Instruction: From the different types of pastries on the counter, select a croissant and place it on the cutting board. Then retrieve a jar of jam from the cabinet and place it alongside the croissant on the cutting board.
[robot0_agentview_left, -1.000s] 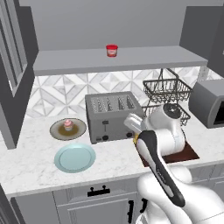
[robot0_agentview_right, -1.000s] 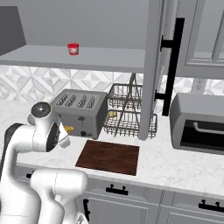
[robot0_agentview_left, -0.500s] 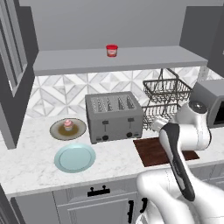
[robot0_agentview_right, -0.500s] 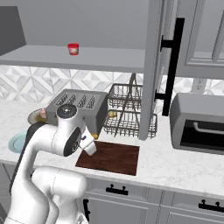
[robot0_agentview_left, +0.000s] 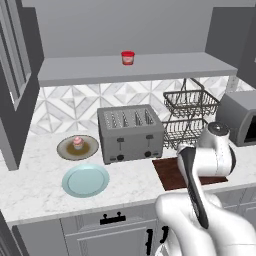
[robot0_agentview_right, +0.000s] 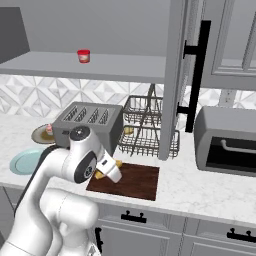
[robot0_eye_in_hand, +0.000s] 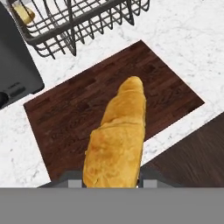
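White marble counter (robot0_agentview_left: 30, 190) with grey veining runs above grey drawer fronts. Nearest the hand camera, the gripper (robot0_eye_in_hand: 111, 180) is clamped on the croissant (robot0_eye_in_hand: 117, 135), which it holds above the cutting board (robot0_eye_in_hand: 78, 113); from the right base camera the pastry (robot0_agentview_right: 101, 173) shows as a golden bit beside the hand, over the board's left edge (robot0_agentview_right: 135, 182). Just beyond the board stand the toaster (robot0_agentview_left: 130, 132) and the wire rack (robot0_agentview_left: 190, 117). To the left lie a light-blue plate (robot0_agentview_left: 85, 180) and a brown plate (robot0_agentview_left: 91, 147) with the cupcake (robot0_agentview_left: 77, 143). Farthest, the jar of jam (robot0_agentview_left: 128, 57) stands on the cabinet (robot0_agentview_left: 130, 70) shelf.
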